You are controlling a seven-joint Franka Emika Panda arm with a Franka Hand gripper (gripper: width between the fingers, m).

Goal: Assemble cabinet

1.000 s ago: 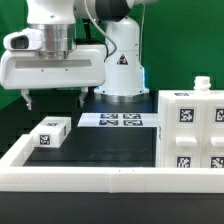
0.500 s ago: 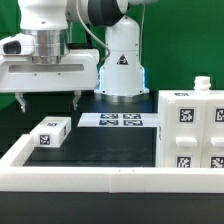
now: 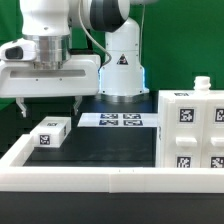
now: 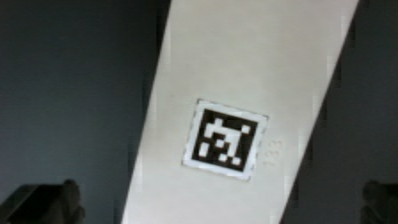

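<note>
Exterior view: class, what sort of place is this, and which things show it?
Most likely a robotics lab bench. A Panda arm stands at a black table fenced by a white border rail, and the cabinet, small block and marker board carry printed tags.

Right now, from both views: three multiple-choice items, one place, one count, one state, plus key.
1. Where is the small white block?
A. On top of the cabinet.
B. On the black table at the exterior view's left, beneath the gripper.
C. On the marker board.

2. How many tags does the wrist view show on that block?
A. One.
B. Three.
C. None.

3. What state is the gripper in?
A. Shut on the block.
B. Shut on the cabinet.
C. Open, holding nothing.

Key: 1 B, it lies on the table, apart from cabinet and board. 2 A, a single tag shows. 3 C, its fingers stand spread above the block.
</note>
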